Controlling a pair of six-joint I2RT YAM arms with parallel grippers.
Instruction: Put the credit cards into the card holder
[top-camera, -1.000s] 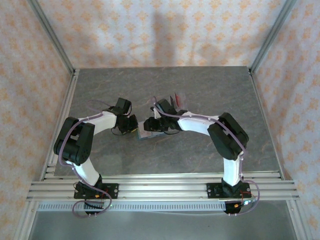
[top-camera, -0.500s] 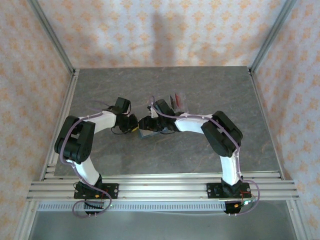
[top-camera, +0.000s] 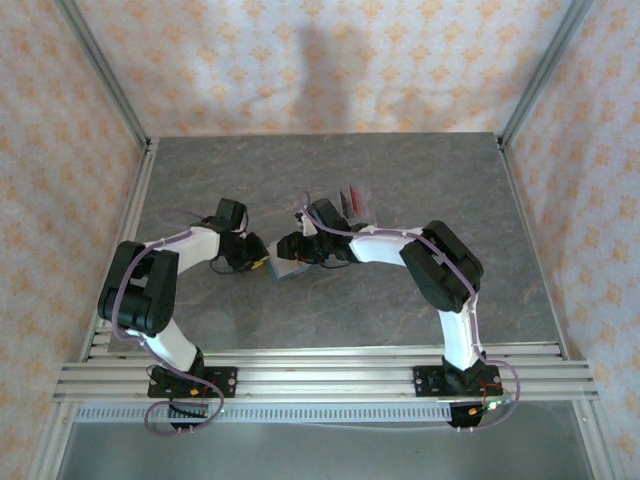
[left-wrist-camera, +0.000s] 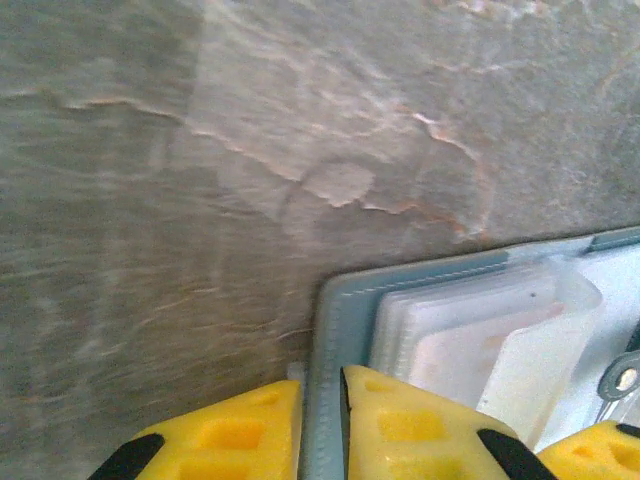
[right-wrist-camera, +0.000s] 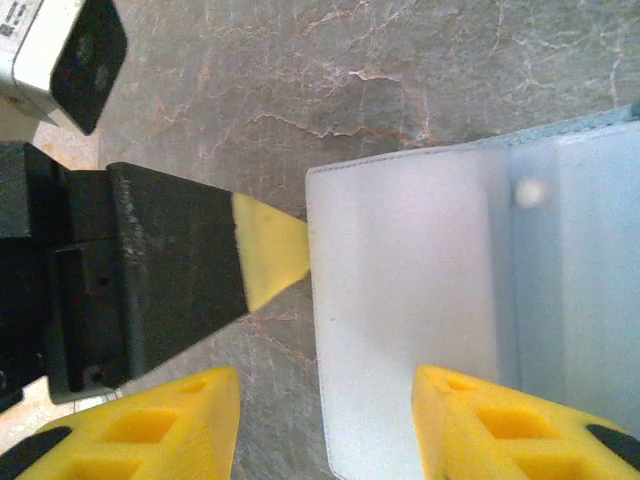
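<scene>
Both arms fold inward over the table (top-camera: 420, 180), elbows out, wrists low and almost meeting at its middle. Between them lies the card holder (top-camera: 287, 268), opened flat (pale lining up), its long axis running from one pincer to the other. The right pincer (right-wrist-camera: 322, 385) is released, fingers wide either side of the near flap. The left pincer (left-wrist-camera: 320, 425) straddles the opposite rim, fingers a slit apart; whether they pinch it I cannot tell. No credit card shows through the pocket just ahead.
</scene>
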